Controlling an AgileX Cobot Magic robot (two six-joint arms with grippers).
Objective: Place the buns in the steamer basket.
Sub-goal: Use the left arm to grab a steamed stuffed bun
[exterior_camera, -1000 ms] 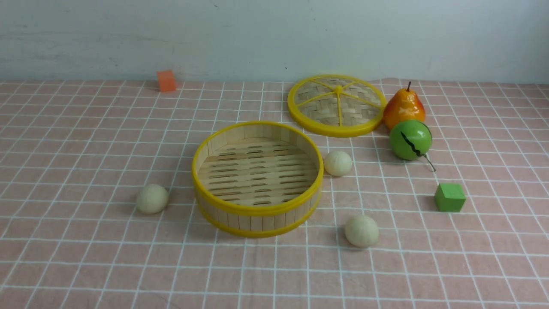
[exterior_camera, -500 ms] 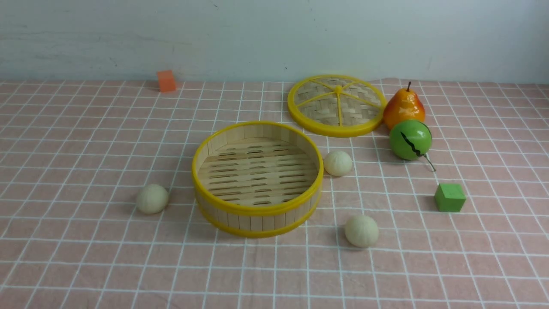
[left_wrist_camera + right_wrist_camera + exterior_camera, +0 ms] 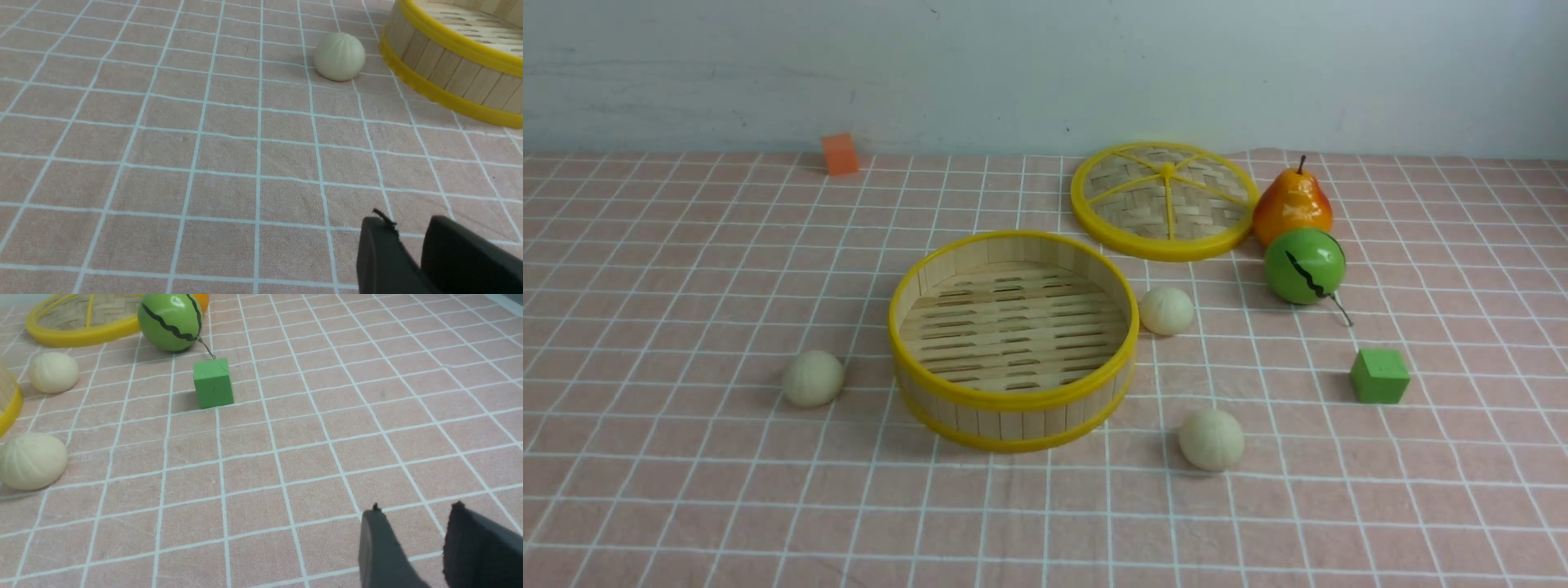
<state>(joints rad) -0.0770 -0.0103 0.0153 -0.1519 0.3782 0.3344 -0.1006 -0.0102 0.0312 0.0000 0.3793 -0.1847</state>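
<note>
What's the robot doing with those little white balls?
Nothing is being touched yet. Three buns lie on the cloth around the steamer basket, which has nothing in it. The left gripper and right gripper are low over the cloth, holding nothing.

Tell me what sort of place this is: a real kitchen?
Probably a staged tabletop test setup, not a kitchen: a checked cloth against a bare wall, with a toy-looking pear, green ball and green cube near the steamer basket.
</note>
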